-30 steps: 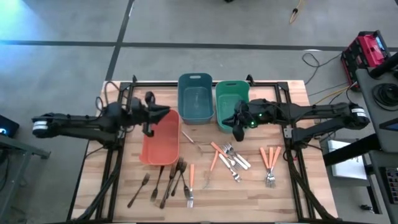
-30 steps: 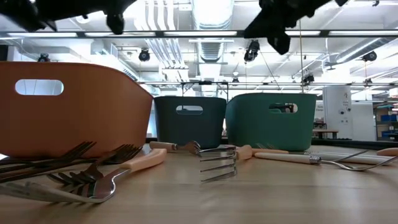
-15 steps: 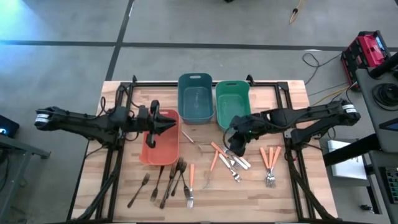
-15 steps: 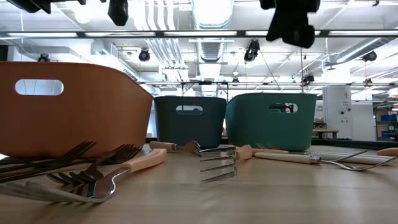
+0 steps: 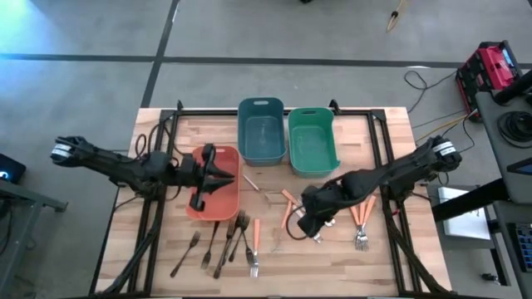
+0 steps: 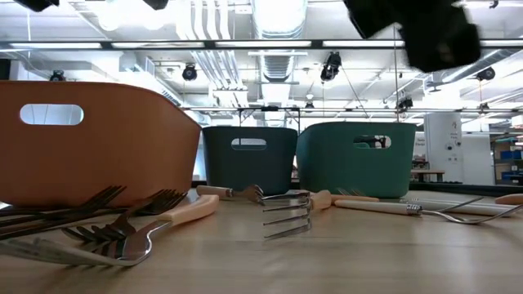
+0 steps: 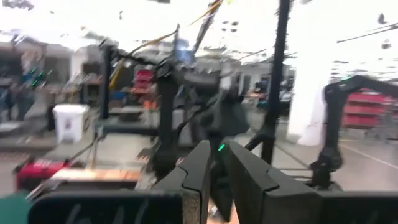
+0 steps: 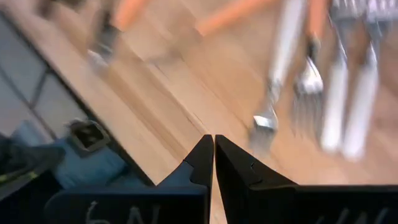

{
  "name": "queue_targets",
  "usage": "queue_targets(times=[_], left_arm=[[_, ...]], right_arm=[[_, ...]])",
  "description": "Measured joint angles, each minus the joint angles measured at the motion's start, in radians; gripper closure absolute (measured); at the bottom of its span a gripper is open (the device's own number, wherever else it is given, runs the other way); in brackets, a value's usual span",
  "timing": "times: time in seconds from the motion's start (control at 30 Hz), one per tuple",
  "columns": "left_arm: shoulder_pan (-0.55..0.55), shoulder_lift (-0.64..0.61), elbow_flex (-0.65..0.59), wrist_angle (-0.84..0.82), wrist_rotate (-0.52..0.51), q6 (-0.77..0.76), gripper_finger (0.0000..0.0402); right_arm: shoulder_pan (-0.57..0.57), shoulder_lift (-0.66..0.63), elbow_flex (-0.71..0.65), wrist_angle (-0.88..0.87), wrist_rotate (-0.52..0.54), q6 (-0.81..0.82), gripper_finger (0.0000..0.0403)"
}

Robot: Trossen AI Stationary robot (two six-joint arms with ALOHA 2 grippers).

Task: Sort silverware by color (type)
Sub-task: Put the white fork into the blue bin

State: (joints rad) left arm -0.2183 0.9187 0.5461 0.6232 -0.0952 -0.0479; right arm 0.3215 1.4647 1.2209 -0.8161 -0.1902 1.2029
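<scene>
The silverware lies on the wooden table. Dark bronze forks [image 5: 220, 245] rest flat by the near edge, with an orange-handled fork [image 5: 256, 237] beside them. A mixed heap of orange-handled and silver pieces [image 5: 289, 206] is at the middle, and more orange-handled forks [image 5: 362, 220] lie to the right. My right gripper [image 5: 306, 226] hangs shut above the mixed heap, tipped steeply down, with blurred forks [image 8: 308, 84] beneath it. My left gripper [image 5: 226, 177] hovers over the salmon bin [image 5: 220, 203], pointing about level. Its fingers [image 7: 199, 177] are almost together with nothing seen between them.
A blue bin [image 5: 262, 133] and a green bin [image 5: 312, 141] stand side by side at the far middle. One thin silver piece [image 5: 258, 191] lies between the salmon bin and the heap. The table's black frame rails [image 5: 378, 149] run along both sides.
My right gripper has swung from the green bin's near end toward the near edge. It sank a little, rolled and tipped downward, and now hangs over the mixed heap. My left gripper has drifted toward the near edge above the salmon bin. No silverware has moved.
</scene>
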Motion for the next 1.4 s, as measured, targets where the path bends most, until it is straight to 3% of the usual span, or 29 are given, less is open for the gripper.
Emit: queue_targets(times=[0.17,0.4,0.53,0.7,0.87,0.97,1.4], left_arm=[[-0.023,0.045,0.0,0.024,-0.002,0.013,0.0365],[-0.023,0.102,0.0,0.088,-0.119,0.041,0.0365],[-0.022,0.105,0.0,0.107,-0.121,0.073,0.0365],[-0.022,0.069,0.0,0.108,-0.195,0.116,0.0365],[-0.022,0.06,0.0,0.098,-0.211,0.171,0.0365],[-0.022,0.062,0.0,0.095,-0.221,0.181,0.0365],[-0.022,0.105,-0.001,0.081,-0.341,0.258,0.0365]], right_arm=[[0.015,0.033,-0.002,-0.275,-0.022,0.078,0.0394],[0.001,0.019,-0.002,-0.508,0.129,0.138,0.0394],[0.001,0.016,-0.002,-0.503,0.18,0.025,0.0394],[0.0,0.016,-0.002,-0.495,0.228,-0.089,0.0394],[0.001,0.016,-0.002,-0.434,0.229,-0.158,0.0394],[0.001,0.016,-0.003,-0.382,0.288,-0.192,0.0394],[-0.027,0.016,-0.003,-0.205,0.341,-0.068,0.0394]])
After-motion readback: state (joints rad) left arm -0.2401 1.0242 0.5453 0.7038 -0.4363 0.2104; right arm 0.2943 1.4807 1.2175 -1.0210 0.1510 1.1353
